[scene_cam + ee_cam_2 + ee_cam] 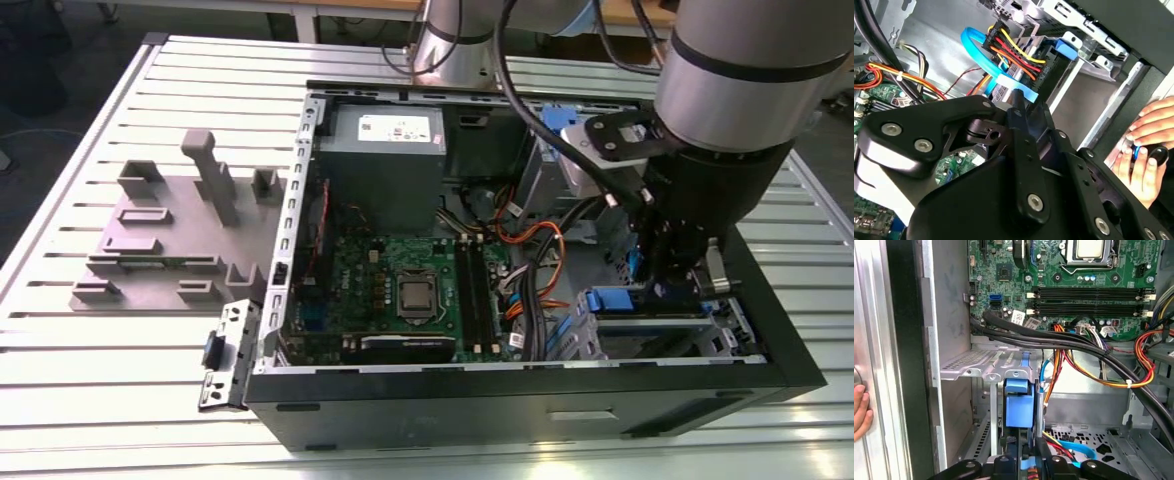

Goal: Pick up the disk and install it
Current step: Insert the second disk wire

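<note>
End effector lowered into the open computer case by the drive cage, grip state unclear, a person's hands beyond the case edge

The exterior view looks down at the open case from above; both wrist views sit close inside it, sharing the cage.

Matt grey metal cage, glossy blue plastic latch
</note>
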### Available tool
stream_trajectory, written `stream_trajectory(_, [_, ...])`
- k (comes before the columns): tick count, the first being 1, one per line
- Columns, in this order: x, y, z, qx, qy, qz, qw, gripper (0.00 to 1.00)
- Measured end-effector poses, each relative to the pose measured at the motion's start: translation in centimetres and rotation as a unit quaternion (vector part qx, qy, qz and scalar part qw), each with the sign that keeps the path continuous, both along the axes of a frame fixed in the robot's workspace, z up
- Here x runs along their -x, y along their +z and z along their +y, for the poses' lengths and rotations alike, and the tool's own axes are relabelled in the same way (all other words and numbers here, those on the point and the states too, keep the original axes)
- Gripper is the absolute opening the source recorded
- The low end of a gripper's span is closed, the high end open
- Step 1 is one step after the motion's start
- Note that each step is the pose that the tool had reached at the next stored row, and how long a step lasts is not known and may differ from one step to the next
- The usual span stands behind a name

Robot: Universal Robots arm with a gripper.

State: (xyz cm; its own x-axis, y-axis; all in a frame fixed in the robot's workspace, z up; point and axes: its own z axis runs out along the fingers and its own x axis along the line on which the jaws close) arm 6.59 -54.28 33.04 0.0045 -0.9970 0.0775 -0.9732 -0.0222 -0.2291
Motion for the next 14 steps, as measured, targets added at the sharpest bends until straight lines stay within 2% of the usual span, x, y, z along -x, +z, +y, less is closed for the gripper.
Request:
stream_trajectory(7, [0.0, 1.15, 0.0, 0.0, 0.0, 0.0007, 1.0, 0.28])
stream_trajectory(8, [0.0, 1.23, 0.0, 0.0, 0.0, 0.0008, 1.0, 0.22])
stream_trajectory(9, [0.0, 1.28, 0.0, 0.0, 0.0, 0.0009, 1.0, 0.22])
stream_trajectory(11, [-0.01, 1.29, 0.0, -0.0001, 0.0, 0.0009, 1.0, 0.11])
stream_trajectory(14, [-0.01, 1.31, 0.0, 0.0001, 0.0, 0.001, 1.0, 0.11])
